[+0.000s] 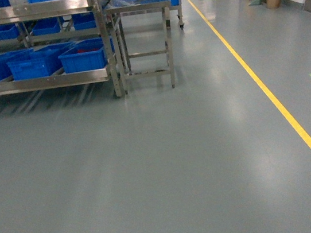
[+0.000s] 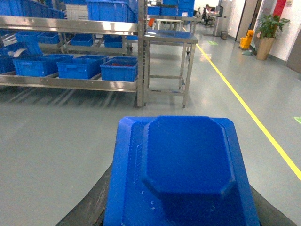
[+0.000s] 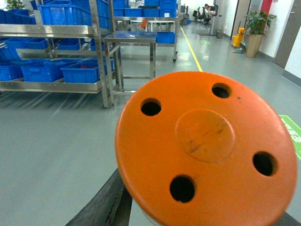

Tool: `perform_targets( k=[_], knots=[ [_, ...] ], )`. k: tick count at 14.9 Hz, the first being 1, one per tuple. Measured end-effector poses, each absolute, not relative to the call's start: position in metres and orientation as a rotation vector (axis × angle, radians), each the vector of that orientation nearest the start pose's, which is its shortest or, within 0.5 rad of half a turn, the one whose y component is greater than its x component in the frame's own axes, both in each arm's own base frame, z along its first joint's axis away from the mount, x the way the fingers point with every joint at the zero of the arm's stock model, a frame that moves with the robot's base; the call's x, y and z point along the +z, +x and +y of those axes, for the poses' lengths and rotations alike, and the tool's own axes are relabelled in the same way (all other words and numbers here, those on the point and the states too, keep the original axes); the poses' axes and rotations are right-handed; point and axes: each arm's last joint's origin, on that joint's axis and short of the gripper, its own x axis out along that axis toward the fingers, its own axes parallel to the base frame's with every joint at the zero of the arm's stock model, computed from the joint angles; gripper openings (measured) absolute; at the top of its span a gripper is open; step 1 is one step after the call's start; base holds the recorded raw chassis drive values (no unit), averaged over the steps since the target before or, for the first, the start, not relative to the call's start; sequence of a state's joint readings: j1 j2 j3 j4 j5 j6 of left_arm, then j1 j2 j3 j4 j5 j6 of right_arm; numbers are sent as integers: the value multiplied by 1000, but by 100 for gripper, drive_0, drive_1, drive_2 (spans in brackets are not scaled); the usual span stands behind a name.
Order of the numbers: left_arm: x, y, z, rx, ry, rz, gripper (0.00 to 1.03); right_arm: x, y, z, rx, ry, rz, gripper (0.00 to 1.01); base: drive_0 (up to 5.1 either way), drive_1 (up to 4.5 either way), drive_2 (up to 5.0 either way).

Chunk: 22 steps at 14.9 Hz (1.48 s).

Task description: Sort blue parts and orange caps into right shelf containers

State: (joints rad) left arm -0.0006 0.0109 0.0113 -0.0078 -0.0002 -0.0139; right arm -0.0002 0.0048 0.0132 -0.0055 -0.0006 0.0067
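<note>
My left tool holds a blue part point(image 2: 186, 169), which fills the space right ahead of it; my right tool holds an orange cap point(image 3: 205, 150), disc-shaped with four holes, just as close. The fingers themselves are only partly hidden behind these pieces. The shelf point(image 1: 40, 82) with its blue crates point(image 1: 84, 57) stands well ahead and to the left of both tools, beside a steel table point(image 1: 137, 4). My worry is the drive across the floor point(image 1: 151, 169): a jolt could shake either piece loose, and swinging in carelessly could knock a tool against the shelf post.
</note>
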Motion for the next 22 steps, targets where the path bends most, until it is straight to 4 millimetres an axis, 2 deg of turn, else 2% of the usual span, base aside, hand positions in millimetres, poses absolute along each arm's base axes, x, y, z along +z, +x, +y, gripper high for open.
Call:
perform_targets(
  k=[22],
  knots=[
    [166,98,0,0,-14,5,42,167,97,0,0,7,-3,44,-2,428,-433]
  ],
)
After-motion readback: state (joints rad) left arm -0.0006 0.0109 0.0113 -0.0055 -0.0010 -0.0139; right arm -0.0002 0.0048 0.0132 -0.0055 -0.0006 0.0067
